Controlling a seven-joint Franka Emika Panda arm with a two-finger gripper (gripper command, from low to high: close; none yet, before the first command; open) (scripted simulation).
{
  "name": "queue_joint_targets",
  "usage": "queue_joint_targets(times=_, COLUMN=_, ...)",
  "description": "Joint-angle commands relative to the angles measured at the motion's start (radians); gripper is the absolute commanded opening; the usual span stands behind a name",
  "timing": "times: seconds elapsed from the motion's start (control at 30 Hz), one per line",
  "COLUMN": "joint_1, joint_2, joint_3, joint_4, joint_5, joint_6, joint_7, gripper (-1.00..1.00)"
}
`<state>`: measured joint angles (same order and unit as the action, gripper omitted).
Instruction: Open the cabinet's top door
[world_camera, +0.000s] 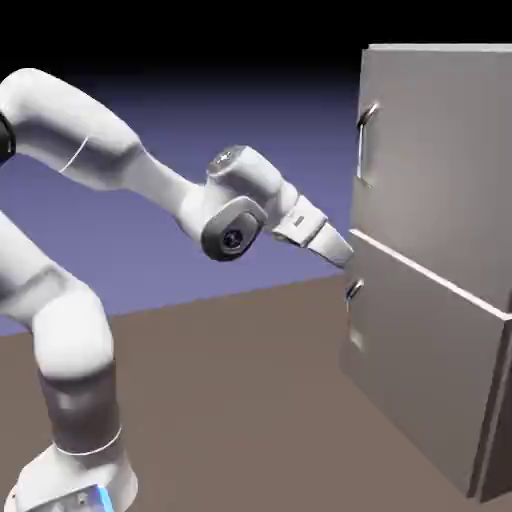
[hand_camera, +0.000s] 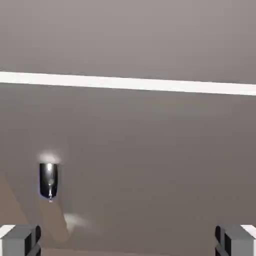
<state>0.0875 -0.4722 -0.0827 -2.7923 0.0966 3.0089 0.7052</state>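
My gripper's fingertips (hand_camera: 128, 241) stand wide apart in the hand view, cut off by the bottom edge, with nothing between them. In the exterior view I can't make those tips out: the hand ends against the pale cabinet front, and whether it touches is hard to tell. The cabinet (world_camera: 430, 200) stands at the exterior view's right, its far side cut off by the frame. Its top door (world_camera: 440, 160) looks closed, above a bright ledge (world_camera: 430, 272), with a curved silver bar handle (world_camera: 368, 140) near its left edge. The lower door (world_camera: 425, 350) has its own handle (world_camera: 353, 292), dark and glossy in my hand view. My arm's base (world_camera: 75, 480) is cropped at the bottom, and the upper links run off the left. The floor-like surface (world_camera: 220, 400) is plain brown, the backdrop (world_camera: 200, 120) blue-violet fading to black. A blue light (world_camera: 105, 499) glows on my base; I read no writing anywhere.
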Motion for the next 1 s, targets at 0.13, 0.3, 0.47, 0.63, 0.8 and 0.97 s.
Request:
queue_joint_targets(times=0.13, joint_1=0.14, joint_2=0.181, joint_3=-0.153, joint_4=0.033, joint_5=0.179, joint_6=-0.052, joint_7=-0.066, gripper=0.0)
queue_joint_targets(times=0.3, joint_1=0.28, joint_2=0.363, joint_3=-0.307, joint_4=0.066, joint_5=0.358, joint_6=-0.104, joint_7=-0.133, gripper=0.0)
queue_joint_targets(times=0.47, joint_1=0.42, joint_2=0.544, joint_3=-0.46, joint_4=0.099, joint_5=0.537, joint_6=-0.156, joint_7=-0.199, gripper=0.0)
queue_joint_targets(times=0.63, joint_1=0.56, joint_2=0.725, joint_3=-0.613, joint_4=0.132, joint_5=0.716, joint_6=-0.208, joint_7=-0.265, gripper=0.0)
queue_joint_targets(times=0.8, joint_1=0.7, joint_2=0.906, joint_3=-0.767, joint_4=0.164, joint_5=0.895, joint_6=-0.26, joint_7=-0.332, gripper=0.0)
queue_joint_targets(times=0.97, joint_1=0.84, joint_2=1.087, joint_3=-0.92, joint_4=0.197, joint_5=1.074, joint_6=-0.312, joint_7=-0.398, gripper=0.0)
